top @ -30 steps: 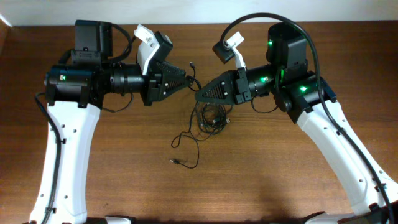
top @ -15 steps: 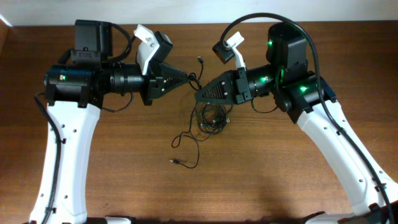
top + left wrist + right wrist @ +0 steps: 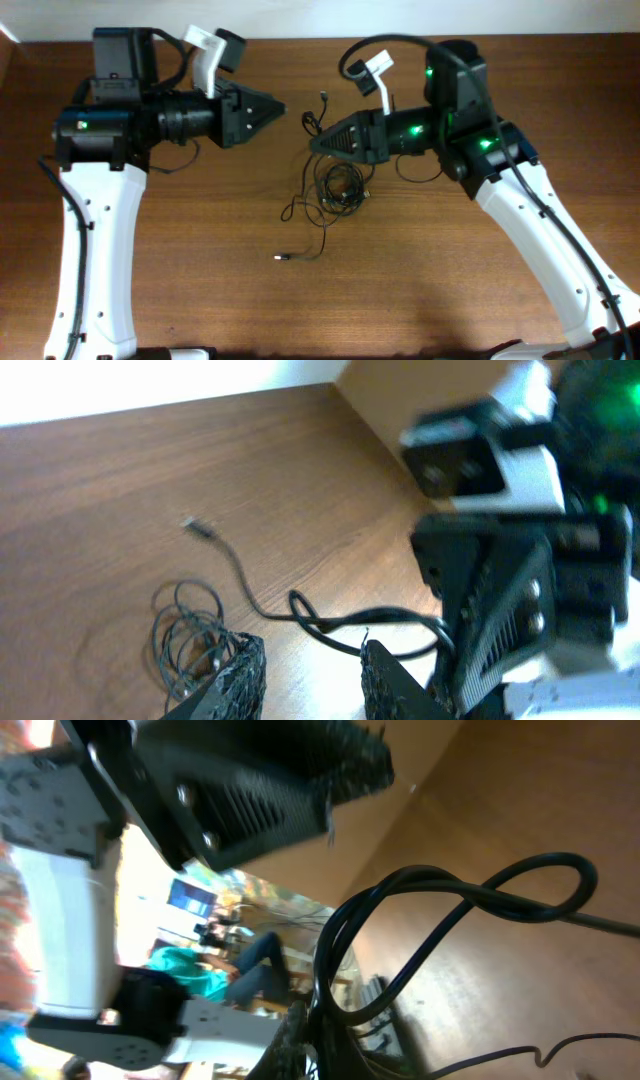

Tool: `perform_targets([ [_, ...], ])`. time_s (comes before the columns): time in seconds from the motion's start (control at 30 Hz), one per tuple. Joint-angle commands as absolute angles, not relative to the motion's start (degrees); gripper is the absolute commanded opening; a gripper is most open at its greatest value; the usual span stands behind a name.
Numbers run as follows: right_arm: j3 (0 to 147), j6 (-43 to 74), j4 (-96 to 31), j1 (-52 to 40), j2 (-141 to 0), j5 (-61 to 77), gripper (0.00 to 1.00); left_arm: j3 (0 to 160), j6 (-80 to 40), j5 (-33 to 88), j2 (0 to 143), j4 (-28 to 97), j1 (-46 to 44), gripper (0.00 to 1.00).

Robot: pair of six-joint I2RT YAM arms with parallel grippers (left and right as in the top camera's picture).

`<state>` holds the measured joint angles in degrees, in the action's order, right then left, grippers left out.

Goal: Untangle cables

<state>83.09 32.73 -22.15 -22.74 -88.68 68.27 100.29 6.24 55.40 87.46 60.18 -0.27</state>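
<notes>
Looking at brown wooden table (image 3: 430, 270). Reading left black two-finger gripper (image 3: 281, 107) as slightly parted, holding nothing; right black gripper (image 3: 311, 144) as pinched onto one strand. Spotting thin black knotted cables (image 3: 340, 188) bunched mid-table, just below right gripper.

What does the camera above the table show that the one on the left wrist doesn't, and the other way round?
Only overhead: most of the left arm and right arm, plus a strand trailing from the tangle to a loose plug. Only the left wrist: the left pincer up close, its fingers apart and empty. Both: the cables bunched on the wooden table, and the right pincer holding one strand.
</notes>
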Motion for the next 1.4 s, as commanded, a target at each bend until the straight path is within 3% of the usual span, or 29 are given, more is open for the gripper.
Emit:
perform_targets([
  [0.0,84.0,19.9,-23.7,-27.9,-88.4,59.5,0.04,100.5,-2.8,54.1,87.4,60.1,0.6,0.32],
  [0.2,84.0,8.7,-29.8,-35.9,-88.4,35.7,0.04,100.5,-16.3,40.3,87.4,62.8,0.6,0.33],
  [0.4,84.0,7.5,-31.6,-38.7,-88.3,19.4,0.04,100.5,-17.4,40.2,87.4,65.1,0.6,0.37],
  [0.77,84.0,5.7,-24.6,-42.3,-88.2,16.3,0.04,100.5,-27.8,41.3,87.4,69.7,0.5,0.48],
  [0.9,84.0,5.3,-24.4,-45.8,-88.2,6.4,0.04,100.5,-27.9,44.9,87.4,69.5,0.5,0.49],
  [1.1,84.0,4.4,-22.3,-49.6,-88.2,-0.9,0.04,100.5,-30.4,45.2,87.4,69.5,0.5,0.44],
  [1.37,84.0,4.5,-22.0,-50.3,-87.8,-2.9,0.04,100.5,-30.4,45.1,87.4,69.5,0.5,0.26],
])
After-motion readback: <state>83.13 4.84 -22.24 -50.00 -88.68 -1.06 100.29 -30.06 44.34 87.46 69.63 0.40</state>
